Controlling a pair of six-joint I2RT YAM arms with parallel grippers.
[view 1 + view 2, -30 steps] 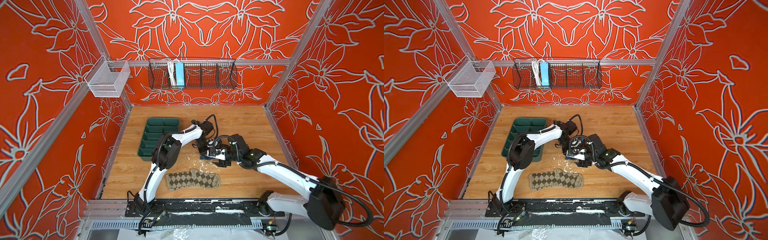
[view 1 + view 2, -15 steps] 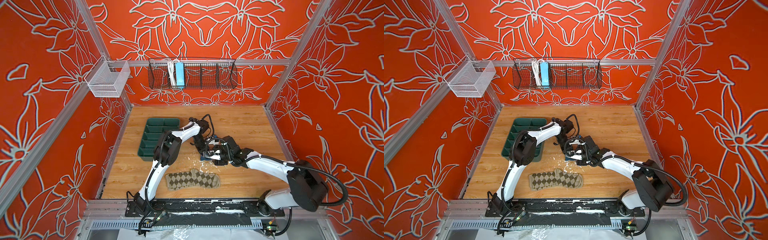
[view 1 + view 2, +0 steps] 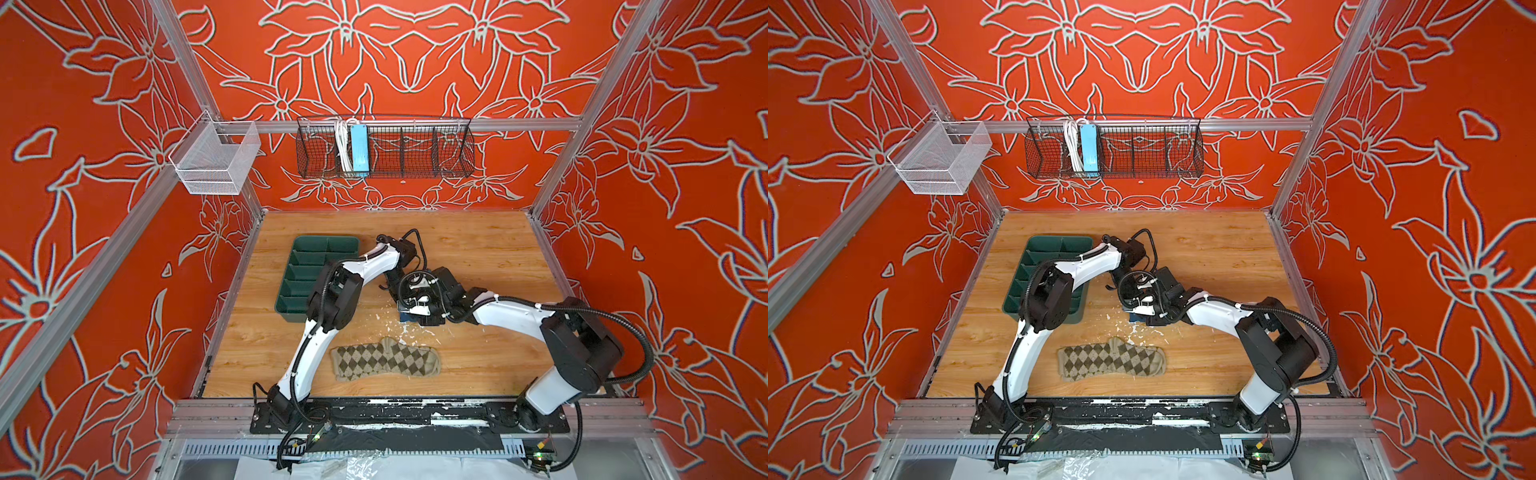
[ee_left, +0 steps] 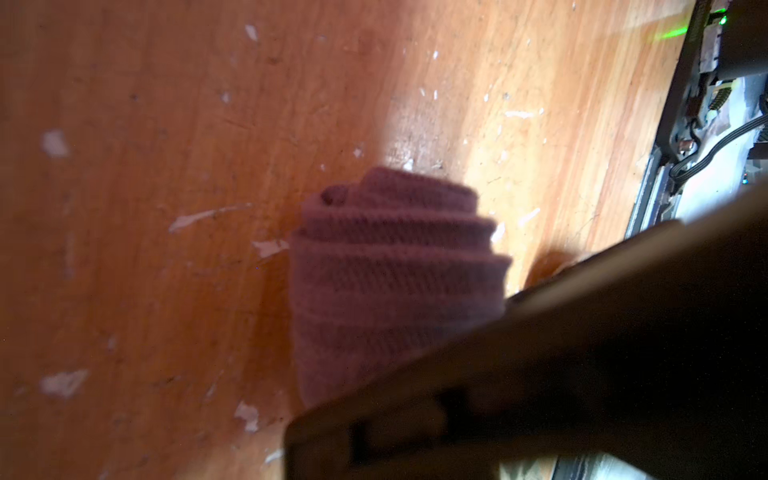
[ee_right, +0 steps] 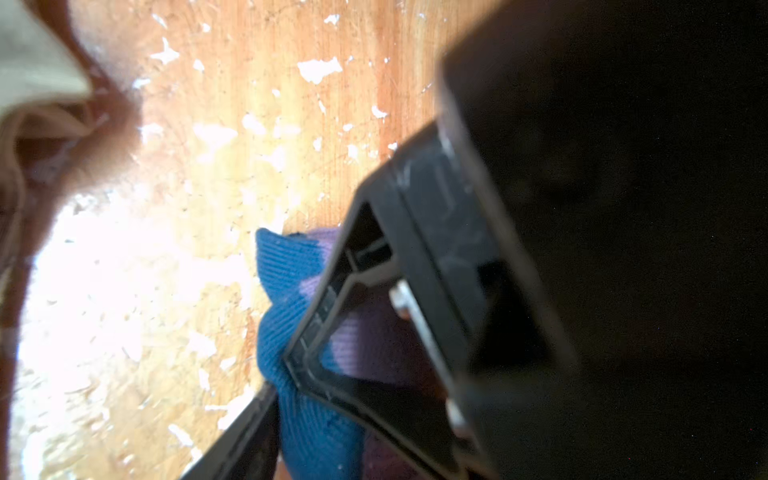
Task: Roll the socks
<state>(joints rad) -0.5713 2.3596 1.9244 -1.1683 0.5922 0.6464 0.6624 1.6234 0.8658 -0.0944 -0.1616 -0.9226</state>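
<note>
While left gripper (image 3: pixel 390 286) clamps the ribbed purple sock (image 4: pixel 395 270), coiled into a cone, right gripper (image 5: pixel 278 395) jaws flank its navy toe (image 5: pixel 286 266), grip unclear.

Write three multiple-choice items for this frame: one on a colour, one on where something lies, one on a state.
1. What colour is the tray?
A. white
B. blue
C. green

2. Where is the diamond-patterned sock?
A. flat on the table, near its front edge
B. inside the tray
C. hung on the back wall

3. What state is the purple sock in?
A. spread out flat
B. rolled into a bundle
C. hung over the tray's rim

Answers:
1 C: both top views show a dark green tray.
2 A: both top views show it stretched out on the wood at the front.
3 B: the left wrist view shows its stacked coils.
</note>
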